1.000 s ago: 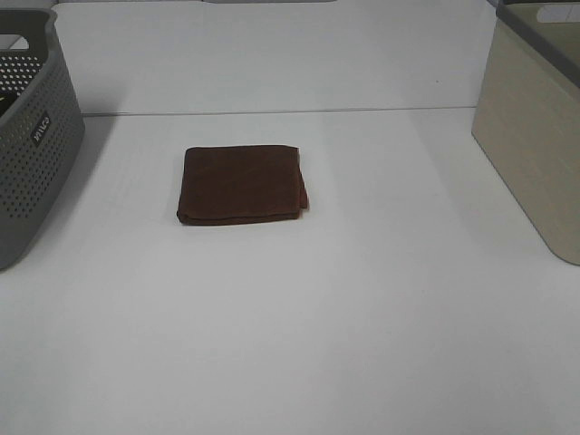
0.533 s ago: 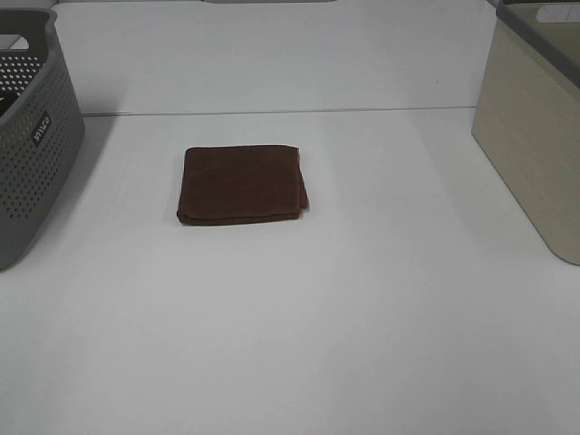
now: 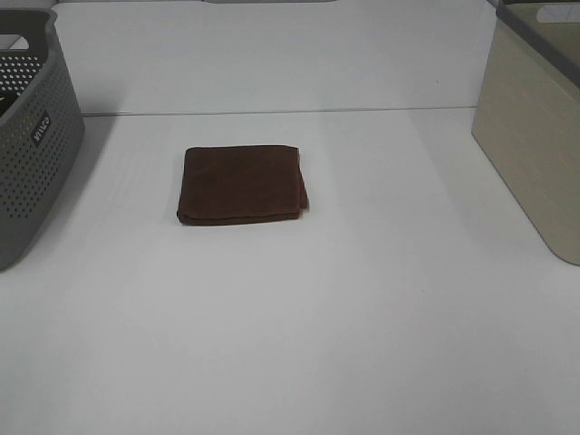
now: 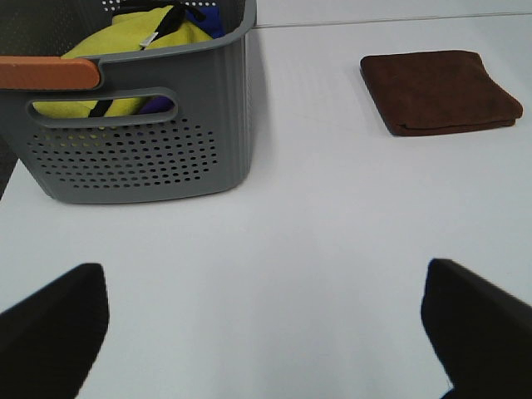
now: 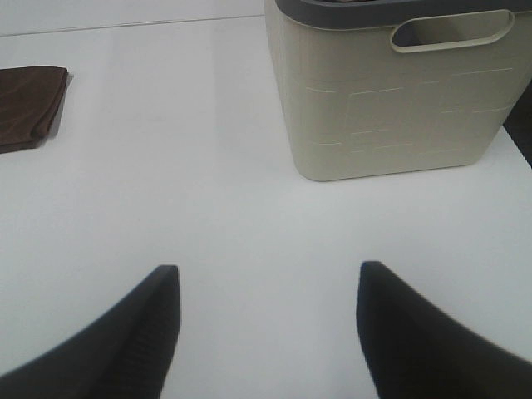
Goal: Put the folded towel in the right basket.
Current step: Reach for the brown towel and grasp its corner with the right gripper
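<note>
The folded brown towel [image 3: 241, 184] lies flat on the white table, left of the middle in the exterior high view. It also shows in the left wrist view [image 4: 439, 91] and, cut by the frame edge, in the right wrist view [image 5: 29, 106]. The beige right basket [image 3: 535, 127] stands at the table's right edge and shows in the right wrist view [image 5: 399, 91]. Neither gripper appears in the exterior high view. My left gripper [image 4: 266, 332] is open and empty, far from the towel. My right gripper [image 5: 266, 332] is open and empty, with the basket ahead of it.
A grey perforated basket [image 3: 32, 136] stands at the left edge; the left wrist view shows it [image 4: 141, 141] holding yellow and dark cloth items [image 4: 133, 41]. A seam [image 3: 272, 111] crosses the far white surface.
</note>
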### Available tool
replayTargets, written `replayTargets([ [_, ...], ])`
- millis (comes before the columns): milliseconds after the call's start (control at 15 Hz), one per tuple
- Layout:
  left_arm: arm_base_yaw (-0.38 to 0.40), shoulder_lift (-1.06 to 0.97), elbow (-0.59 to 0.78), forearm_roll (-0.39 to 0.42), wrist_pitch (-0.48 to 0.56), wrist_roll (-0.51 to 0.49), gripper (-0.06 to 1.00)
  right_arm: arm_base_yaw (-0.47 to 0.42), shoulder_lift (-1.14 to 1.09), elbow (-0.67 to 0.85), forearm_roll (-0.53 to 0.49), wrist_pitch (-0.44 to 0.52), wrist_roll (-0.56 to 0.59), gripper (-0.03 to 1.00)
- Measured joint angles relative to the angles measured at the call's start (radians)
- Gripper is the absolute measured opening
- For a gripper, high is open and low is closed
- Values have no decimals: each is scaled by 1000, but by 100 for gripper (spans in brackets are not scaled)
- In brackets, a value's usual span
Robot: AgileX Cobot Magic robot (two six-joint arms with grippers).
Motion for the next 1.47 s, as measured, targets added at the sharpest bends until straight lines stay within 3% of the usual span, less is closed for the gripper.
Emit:
replayTargets([
  [933, 0, 0, 0, 0, 0, 0, 97, 0, 4, 0, 4, 0, 0, 60],
  [1467, 0, 0, 0, 0, 0, 0, 97, 0, 394, -142, 147, -158, -27, 60],
])
